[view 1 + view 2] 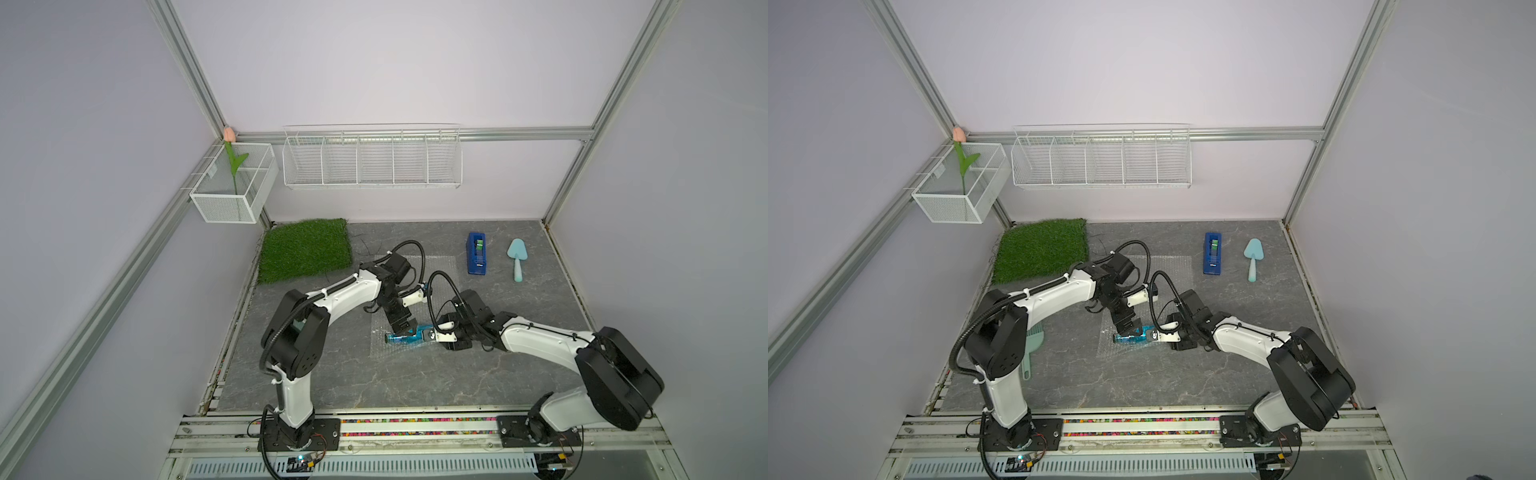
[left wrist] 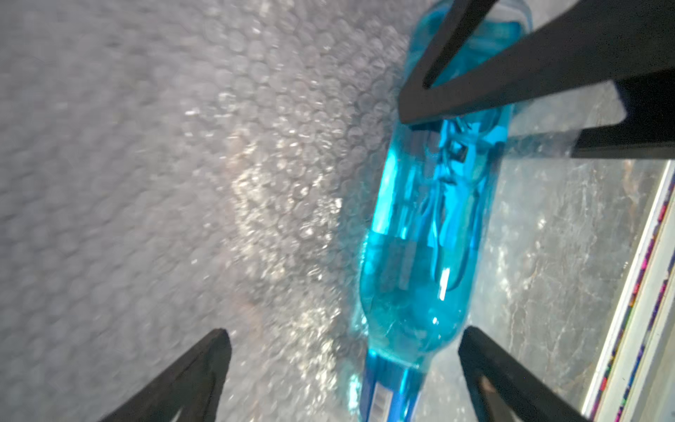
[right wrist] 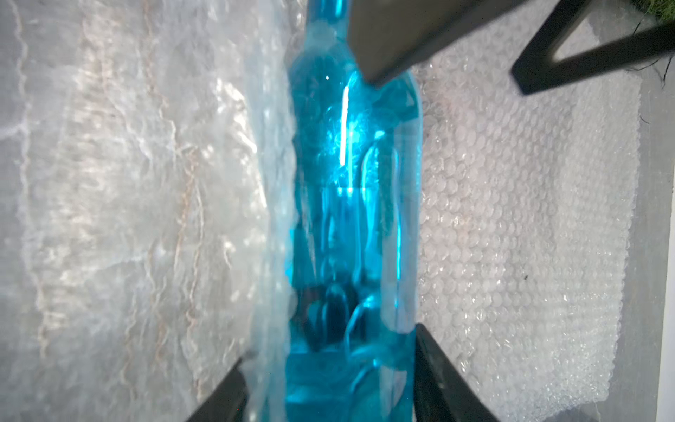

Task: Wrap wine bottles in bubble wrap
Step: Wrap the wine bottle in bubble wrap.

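The left hand point(image 2: 345, 330) is hanging released, its fingers spread either side of the bottle point(image 1: 401, 340) near the neck. The bottle is lying on its side on the wrap point(image 3: 511, 219), near the sheet's near edge, on the worktop point(image 1: 415, 386). The right hand point(image 3: 330, 343) is grasping the base end, pinching 1 wrap edge against it. Judged from this, rolling is only beginning, with most of the sheet lying flat. The cap is proving hard to make out.
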